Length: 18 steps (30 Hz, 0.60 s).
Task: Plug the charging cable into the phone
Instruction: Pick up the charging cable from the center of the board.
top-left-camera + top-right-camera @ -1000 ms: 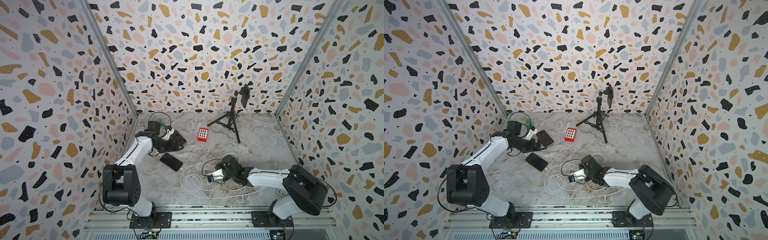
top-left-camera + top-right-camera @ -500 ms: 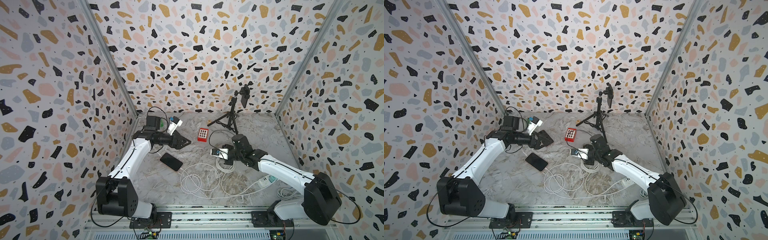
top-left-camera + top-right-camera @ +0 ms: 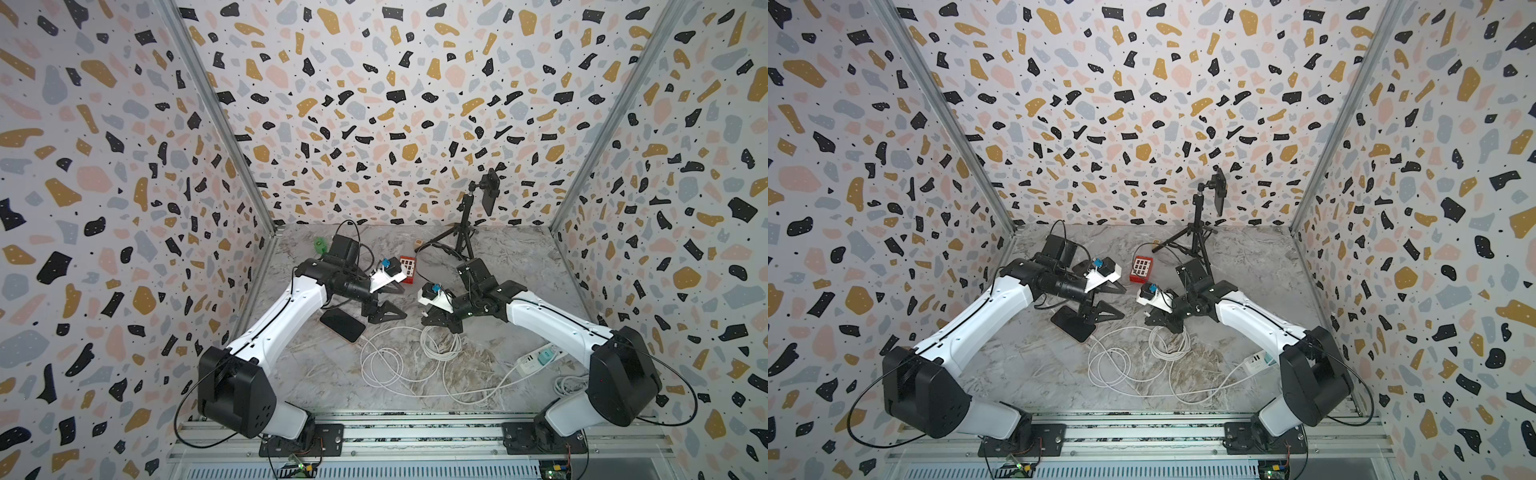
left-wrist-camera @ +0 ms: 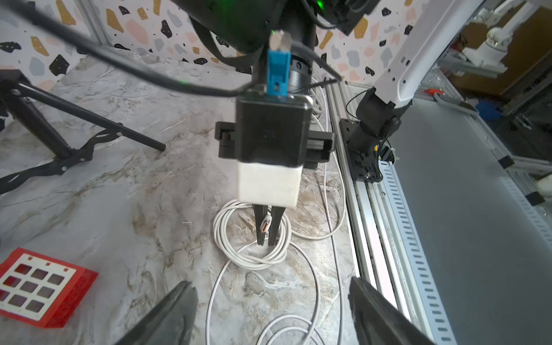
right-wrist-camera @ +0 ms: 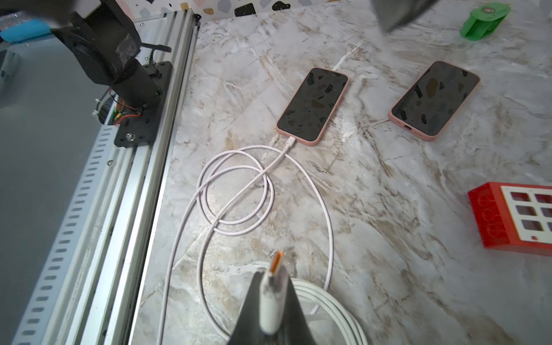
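Plug [image 5: 268,304] sits pinched between your right gripper's [image 5: 270,273] fingers, above the cable coil [image 5: 334,298]. Your left gripper [image 3: 395,300] hangs empty over the table [image 5: 388,209], fingers spread wide. The cabled phone [image 5: 312,106] and bare phone [image 5: 434,100] lie flat side by side, apart from the plug.

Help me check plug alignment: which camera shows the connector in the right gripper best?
The right wrist view: the connector fills the foreground, clamped in the right gripper, metal tip exposed. The left wrist view shows it small and end-on between the shut jaws. In both top views it is too small to make out.
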Available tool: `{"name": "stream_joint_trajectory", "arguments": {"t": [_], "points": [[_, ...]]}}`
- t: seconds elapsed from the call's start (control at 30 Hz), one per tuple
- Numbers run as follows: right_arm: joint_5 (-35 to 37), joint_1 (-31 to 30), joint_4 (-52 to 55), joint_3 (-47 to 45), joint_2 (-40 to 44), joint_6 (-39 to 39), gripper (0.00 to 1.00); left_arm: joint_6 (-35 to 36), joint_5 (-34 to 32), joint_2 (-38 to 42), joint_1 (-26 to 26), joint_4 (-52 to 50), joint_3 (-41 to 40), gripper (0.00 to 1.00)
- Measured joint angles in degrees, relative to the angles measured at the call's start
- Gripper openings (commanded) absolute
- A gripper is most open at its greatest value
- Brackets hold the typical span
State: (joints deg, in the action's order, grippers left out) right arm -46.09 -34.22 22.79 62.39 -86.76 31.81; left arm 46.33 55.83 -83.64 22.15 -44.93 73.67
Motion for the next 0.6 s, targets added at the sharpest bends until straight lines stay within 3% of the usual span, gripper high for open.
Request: {"name": "stream_joint_trajectory", "arguments": {"t": [0.3, 0.6], "points": [[-5.55, 0.15, 0.35, 1.42, 0.00, -3.23, 0.00, 1.62, -2.14, -2.25, 2.56, 3.23, -1.03, 0.75], [-7.30, 0.15, 0.37, 2.58, -0.72, -6.27, 0.00, 0.31, -0.17, -4.63, 5.31, 4.11, -0.74, 0.59]]}}
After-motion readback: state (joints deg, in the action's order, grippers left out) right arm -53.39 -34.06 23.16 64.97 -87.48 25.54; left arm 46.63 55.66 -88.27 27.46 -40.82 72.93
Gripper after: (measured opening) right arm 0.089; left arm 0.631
